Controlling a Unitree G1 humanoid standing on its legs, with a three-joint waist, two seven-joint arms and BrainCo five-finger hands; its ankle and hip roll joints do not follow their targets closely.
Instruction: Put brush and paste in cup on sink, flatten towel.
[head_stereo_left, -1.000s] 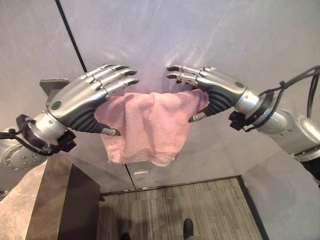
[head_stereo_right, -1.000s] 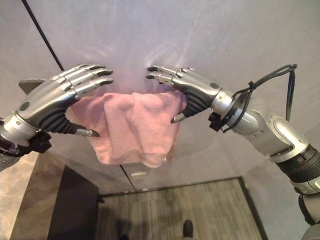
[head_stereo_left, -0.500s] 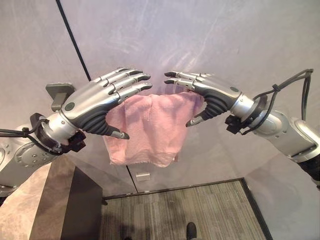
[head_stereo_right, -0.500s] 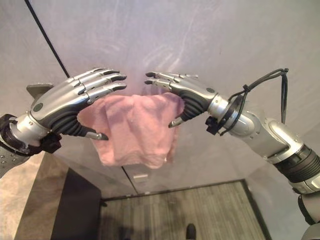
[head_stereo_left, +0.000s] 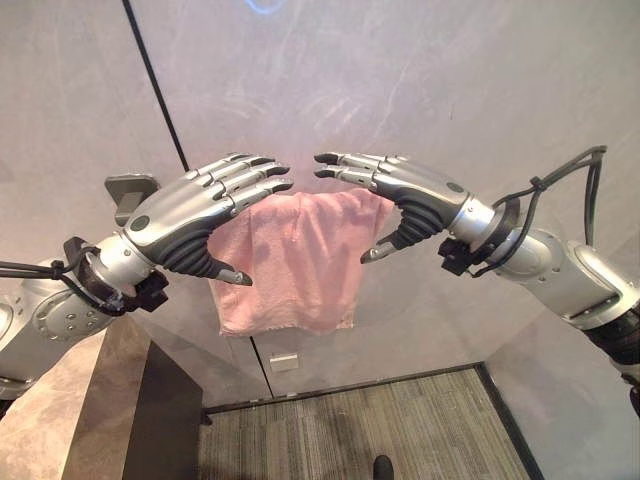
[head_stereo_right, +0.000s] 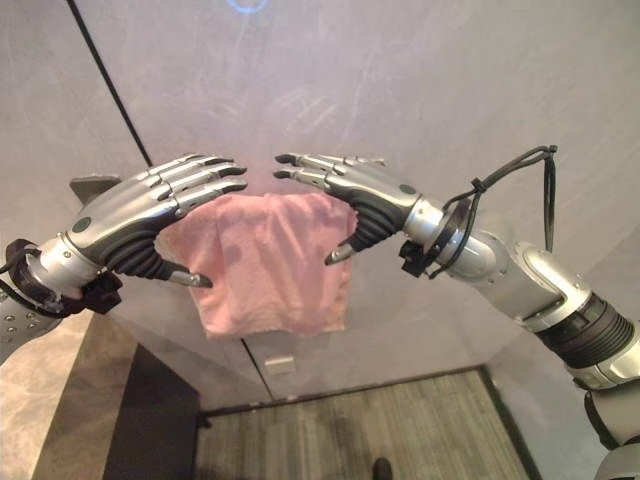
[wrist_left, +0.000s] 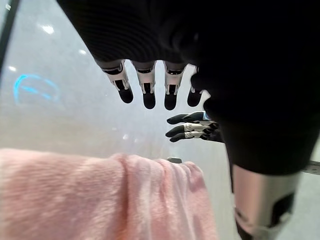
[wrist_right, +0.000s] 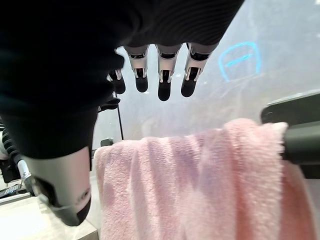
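Observation:
A pink towel (head_stereo_left: 290, 262) hangs folded over a dark rail on the grey wall, its lower edge fairly even. My left hand (head_stereo_left: 185, 215) hovers open at the towel's upper left, fingers straight and reaching over its top edge. My right hand (head_stereo_left: 415, 195) is open at the upper right, fingers pointing left over the top edge. The two sets of fingertips almost meet above the towel. In the left wrist view the towel (wrist_left: 100, 195) lies under my fingers (wrist_left: 149, 92), with the right hand's fingers (wrist_left: 192, 127) beyond. The right wrist view shows the towel (wrist_right: 200, 175) draped on the rail (wrist_right: 295, 125).
The rail's dark bracket (head_stereo_left: 128, 190) sticks out of the wall behind my left hand. A dark cabinet (head_stereo_left: 150, 420) with a stone top (head_stereo_left: 40, 430) stands at lower left. A small white plate (head_stereo_left: 284, 362) sits on the wall under the towel, above striped floor (head_stereo_left: 350, 430).
The view has shifted. Both hands have drawn closer together, so their fingertips nearly meet over the towel's top. The towel now hangs smoother, with a straighter lower edge.

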